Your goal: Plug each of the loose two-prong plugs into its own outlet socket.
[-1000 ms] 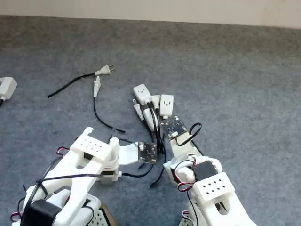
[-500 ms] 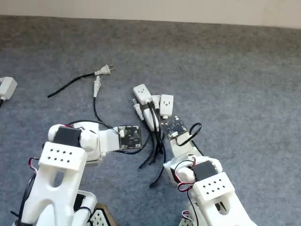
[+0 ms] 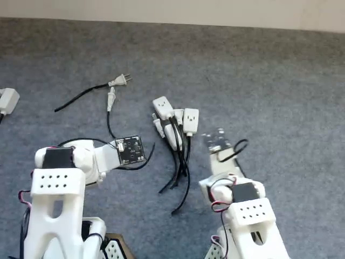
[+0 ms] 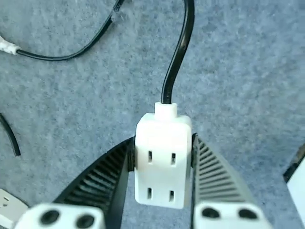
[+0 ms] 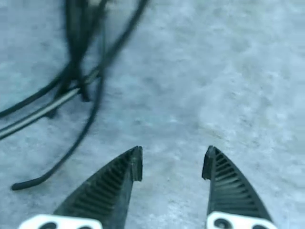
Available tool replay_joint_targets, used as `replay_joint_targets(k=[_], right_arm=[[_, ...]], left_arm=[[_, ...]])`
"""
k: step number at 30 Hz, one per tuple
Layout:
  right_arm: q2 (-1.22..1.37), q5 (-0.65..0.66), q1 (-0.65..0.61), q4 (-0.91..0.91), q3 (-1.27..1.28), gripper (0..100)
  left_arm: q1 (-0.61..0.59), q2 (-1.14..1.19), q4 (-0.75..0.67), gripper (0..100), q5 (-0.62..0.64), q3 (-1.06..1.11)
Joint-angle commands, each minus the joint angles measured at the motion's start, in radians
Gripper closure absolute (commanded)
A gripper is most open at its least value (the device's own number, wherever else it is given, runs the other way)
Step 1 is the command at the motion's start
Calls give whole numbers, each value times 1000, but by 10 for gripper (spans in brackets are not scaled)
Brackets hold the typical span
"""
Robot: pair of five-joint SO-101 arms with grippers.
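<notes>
Grey carpet-textured counter (image 3: 280, 81) is carrying everything. White left arm (image 3: 56, 189) is standing at the near left of the high view. White right arm (image 3: 245, 216) is standing at the near right, with a trail of cords running between the two.

Left tool (image 4: 163, 143) is clamping a white rectangular socket block (image 4: 163, 169), its ribbed black jaws pressing the block's two long sides. The block is showing two pairs of slots toward the wrist camera. Its thick black cord (image 4: 178, 52) is leaving the far end and curving away over the counter. The block is hanging just above the counter.

Right tool (image 5: 172, 157) is hanging with its jaws apart, gripping nothing, over bare counter. Loose black cord ends (image 5: 81, 71) are lying near it.

In the middle of the counter a bunch of white socket blocks and plugs (image 3: 173, 121) is lying packed together, pieces touching. Their black cords (image 3: 180, 172) are trailing back toward the arms. Cannot tell which piece is seated in which.

Farther out on the left, apart from the bunch, two plugs are lying loose. A white two-prong plug (image 3: 119, 81) is pointing its prongs rightward. A second white plug (image 3: 111, 99) is lying just beside it. Each is trailing a thin black cord.

A lone white block (image 3: 7, 100) is sitting at the left edge of the high view.
</notes>
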Motion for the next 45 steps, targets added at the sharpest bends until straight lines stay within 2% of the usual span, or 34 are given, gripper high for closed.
replay_joint_targets(k=[1, 5, 10, 13, 17, 24, 30, 35, 38, 42, 45], right_arm=[[-16, -3, 179, -8, -65, 793], [-16, -11, 254, -8, -65, 793], [-15, -6, 254, -15, -64, 793], [-15, -5, 240, -15, -58, 793], [-15, -5, 211, -15, -56, 793], [-15, -3, 209, -15, -54, 793], [-15, -3, 209, -13, -54, 793], [-15, -3, 209, -13, -54, 793], [-15, -3, 209, -13, -54, 793], [-15, -3, 191, -13, -54, 793], [-15, -3, 159, -8, -53, 793]], left_arm=[[-67, -16, 35, 996, -48, -71], [-65, -18, 77, 996, -97, -82], [101, -18, 196, 996, -101, -107], [213, -18, 192, 996, -71, -62], [292, -8, 63, 996, -11, 48], [286, -7, -253, 992, -9, 306], [200, -8, -368, 851, -12, 360], [74, -16, -362, 806, -14, 280], [28, -13, -278, 796, -17, 186], [58, -10, -107, 796, -120, 137], [85, -15, -64, 796, -117, 137]])
